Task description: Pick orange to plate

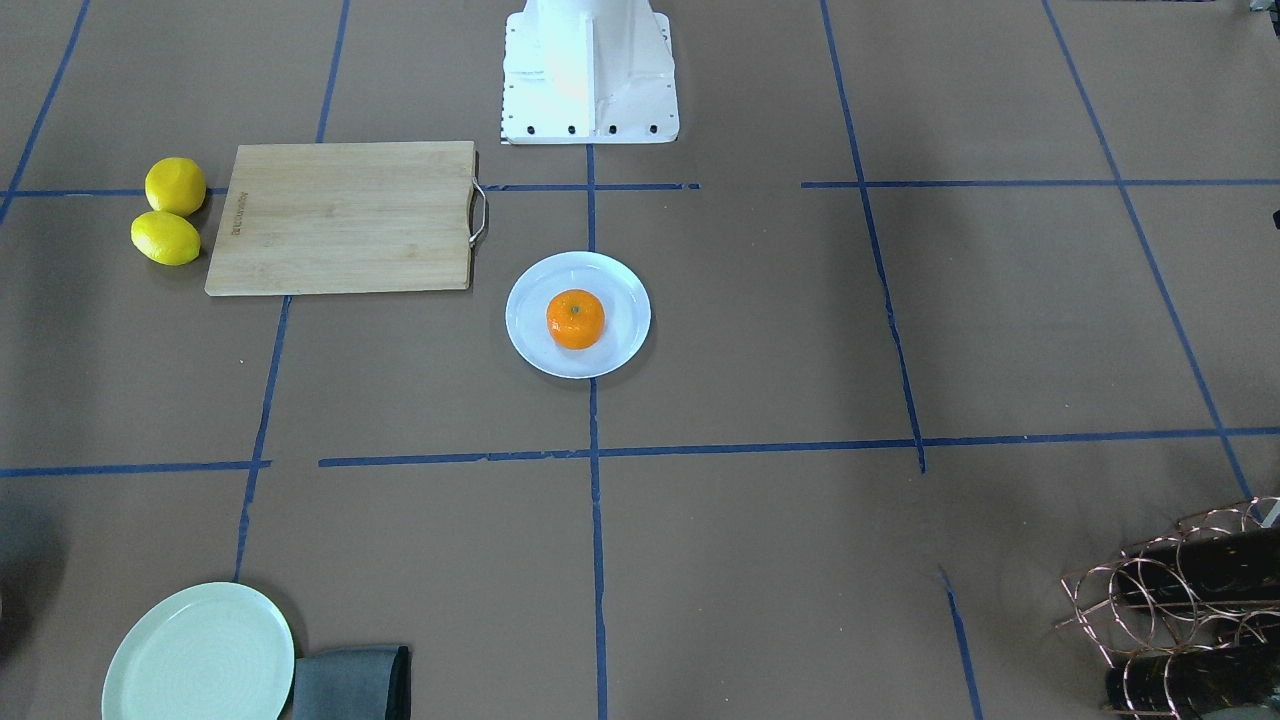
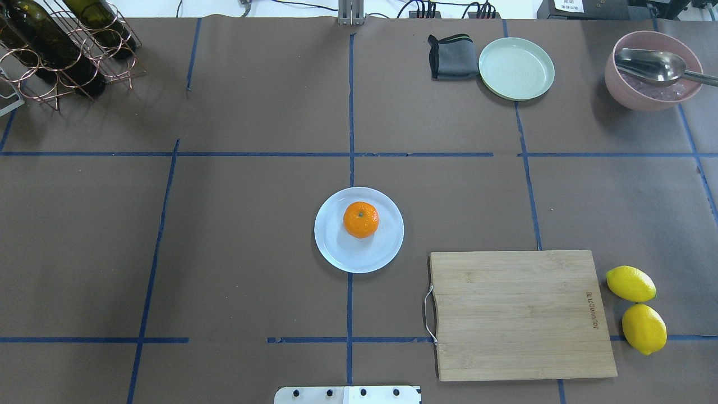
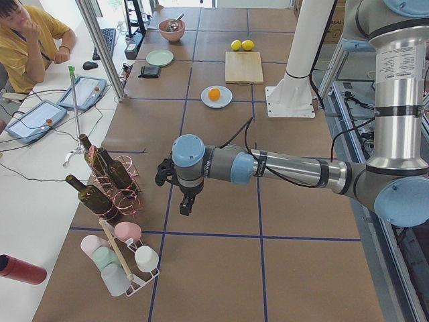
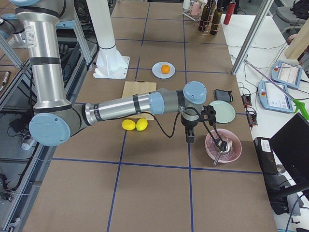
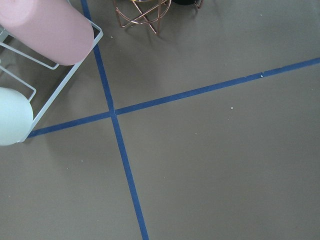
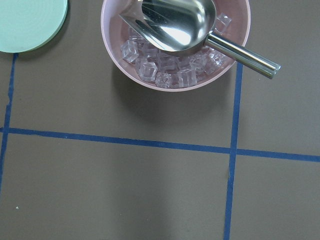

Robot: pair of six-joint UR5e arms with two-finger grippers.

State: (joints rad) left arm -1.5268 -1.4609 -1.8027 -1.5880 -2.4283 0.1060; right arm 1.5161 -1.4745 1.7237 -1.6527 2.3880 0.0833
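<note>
The orange [image 2: 360,219] rests on the white plate [image 2: 348,255] at the table's middle, stem dimple up; the front-facing view also shows the orange [image 1: 575,319] on the plate [image 1: 622,288]. Neither gripper is near it. My left gripper [image 3: 186,204] shows only in the exterior left view, pointing down over bare table near the bottle rack, so I cannot tell whether it is open or shut. My right gripper [image 4: 190,139] shows only in the exterior right view, hanging beside the pink bowl, its state equally unclear. No fingers show in either wrist view.
A wooden cutting board [image 2: 519,314] lies right of the plate, with two lemons [image 2: 636,308] beyond it. A pale-green plate [image 2: 516,68], grey cloth [image 2: 450,57] and pink bowl [image 2: 653,70] of ice with a metal scoop sit far right. A wine rack [image 2: 61,50] stands far left.
</note>
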